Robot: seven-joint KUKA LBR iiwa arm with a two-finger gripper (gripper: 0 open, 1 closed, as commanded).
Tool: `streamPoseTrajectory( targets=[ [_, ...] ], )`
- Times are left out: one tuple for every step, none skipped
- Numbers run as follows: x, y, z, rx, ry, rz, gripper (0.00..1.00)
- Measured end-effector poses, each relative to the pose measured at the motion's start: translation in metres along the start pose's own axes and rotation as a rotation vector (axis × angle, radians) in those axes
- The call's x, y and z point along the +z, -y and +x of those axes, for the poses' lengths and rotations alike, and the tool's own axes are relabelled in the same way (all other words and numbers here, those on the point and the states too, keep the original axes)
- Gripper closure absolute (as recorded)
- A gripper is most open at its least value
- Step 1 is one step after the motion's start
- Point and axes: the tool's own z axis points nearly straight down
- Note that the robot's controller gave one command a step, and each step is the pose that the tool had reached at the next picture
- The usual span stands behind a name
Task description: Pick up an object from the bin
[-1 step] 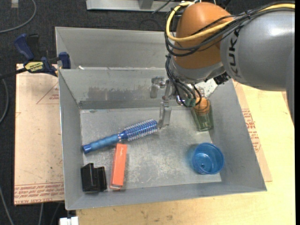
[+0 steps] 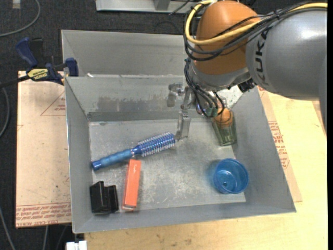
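Five items loose on bin (image 2: 78,139) floor, none heaped. Blue hairbrush (image 2: 136,151) lies diag. across the middle, handle toward front-left corner, bristle end toward centre. Orange flat bar (image 2: 132,184) just beside the handle, near front edge; black block (image 2: 103,198) next to it in front-left corner. Blue round cup (image 2: 229,176) toward front-right corner, well apart from the brush. Small bottle (image 2: 225,127) w/ orange top on its side by the right wall, partly under the wrist. Arm enters from right; gripper (image 2: 182,132) hangs low in bin, tip at the bristle end of the brush, touching or just beside it (can't separate the two). Gripper opening: can't tell, wide or narrow, from this angle. Nothing seen held. Judgement: step = approach/placement for a grasp, pick not yet made; brush head is the likeliest target, since it's the nearest item. Next move prob. needs the jaws set astride the brush head, then close + straight lift. Risk: bristles are springy and the handle is long, so the brush may tilt or slip out if caught only at the end.
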Motion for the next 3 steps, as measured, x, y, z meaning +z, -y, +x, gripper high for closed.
streamPoseTrajectory(
  targets=[
    [0.047, -0.008, 0.013, -0.009, 0.004, -0.001, 0.00],
    [0.096, -0.017, 0.022, -0.112, 0.001, 0.000, 0.00],
    [0.147, -0.027, 0.026, -0.206, 0.005, -0.001, 1.00]
  ],
)
